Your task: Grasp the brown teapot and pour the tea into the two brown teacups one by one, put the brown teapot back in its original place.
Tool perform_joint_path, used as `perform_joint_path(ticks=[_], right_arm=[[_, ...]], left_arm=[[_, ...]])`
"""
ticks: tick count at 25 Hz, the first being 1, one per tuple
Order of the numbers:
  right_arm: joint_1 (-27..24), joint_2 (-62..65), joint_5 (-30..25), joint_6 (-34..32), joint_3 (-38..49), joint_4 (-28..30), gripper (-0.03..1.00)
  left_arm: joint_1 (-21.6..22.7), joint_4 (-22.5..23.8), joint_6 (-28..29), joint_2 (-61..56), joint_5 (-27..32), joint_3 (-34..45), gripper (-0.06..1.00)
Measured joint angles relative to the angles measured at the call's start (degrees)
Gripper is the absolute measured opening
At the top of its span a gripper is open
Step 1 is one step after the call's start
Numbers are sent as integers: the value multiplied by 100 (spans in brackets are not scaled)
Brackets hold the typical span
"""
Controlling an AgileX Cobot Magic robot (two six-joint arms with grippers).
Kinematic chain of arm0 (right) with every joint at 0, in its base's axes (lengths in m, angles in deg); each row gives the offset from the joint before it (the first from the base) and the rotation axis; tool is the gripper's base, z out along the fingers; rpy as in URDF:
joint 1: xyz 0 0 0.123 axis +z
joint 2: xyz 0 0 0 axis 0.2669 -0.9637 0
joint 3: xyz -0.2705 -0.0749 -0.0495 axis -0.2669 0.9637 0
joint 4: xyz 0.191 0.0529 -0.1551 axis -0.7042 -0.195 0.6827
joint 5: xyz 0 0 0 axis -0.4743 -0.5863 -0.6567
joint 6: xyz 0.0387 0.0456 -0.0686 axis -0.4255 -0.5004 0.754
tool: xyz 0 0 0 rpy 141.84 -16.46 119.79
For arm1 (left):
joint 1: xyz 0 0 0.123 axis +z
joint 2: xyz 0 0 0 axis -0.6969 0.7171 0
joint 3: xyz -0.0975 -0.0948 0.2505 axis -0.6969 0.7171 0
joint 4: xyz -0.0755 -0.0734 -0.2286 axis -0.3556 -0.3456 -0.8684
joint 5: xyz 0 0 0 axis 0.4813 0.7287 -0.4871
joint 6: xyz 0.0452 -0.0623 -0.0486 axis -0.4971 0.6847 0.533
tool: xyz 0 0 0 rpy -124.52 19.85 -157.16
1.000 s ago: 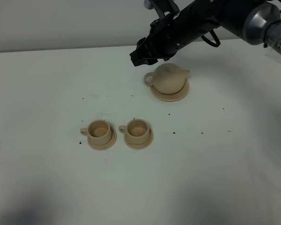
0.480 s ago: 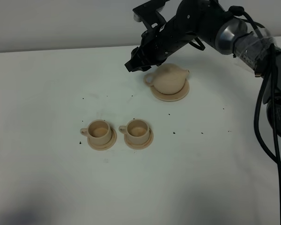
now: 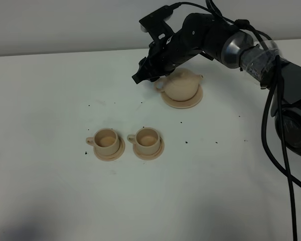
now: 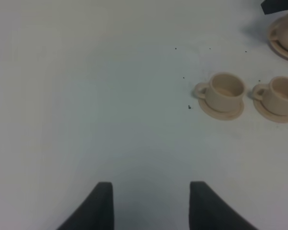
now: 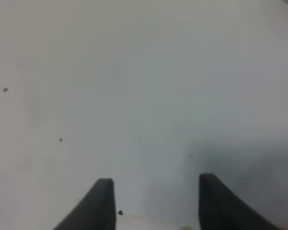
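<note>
PARKED AND WAITING: The brown teapot (image 3: 182, 84), squat, pale tan and lidded, sits on its saucer (image 3: 183, 104) at the far side of the table (image 3: 50, 100). The right gripper (image 3: 139, 77) hovers just beside it, fingers (image 5: 103, 203) spread wide and empty. A misjudged close could nudge the pot off the saucer or tip it.

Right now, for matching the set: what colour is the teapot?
The teapot is plain pale tan; the exterior high view shows it best.
</note>
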Motion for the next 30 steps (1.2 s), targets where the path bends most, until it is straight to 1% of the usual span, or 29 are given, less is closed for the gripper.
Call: perform_joint_path(ticks=[6,13,18,30], right_arm=[[62,-117,24,-6,0,137,43],[61,-190,-157,-12,-26,153,42],[61,-171,-424,-169,-38,141,42],[61,-145,-1188,-295,-42,140,42]], left_arm=[[0,0,0,0,0,0,41],[0,0,0,0,0,0,41],[0,0,4,0,0,0,41],[0,0,4,0,0,0,41]])
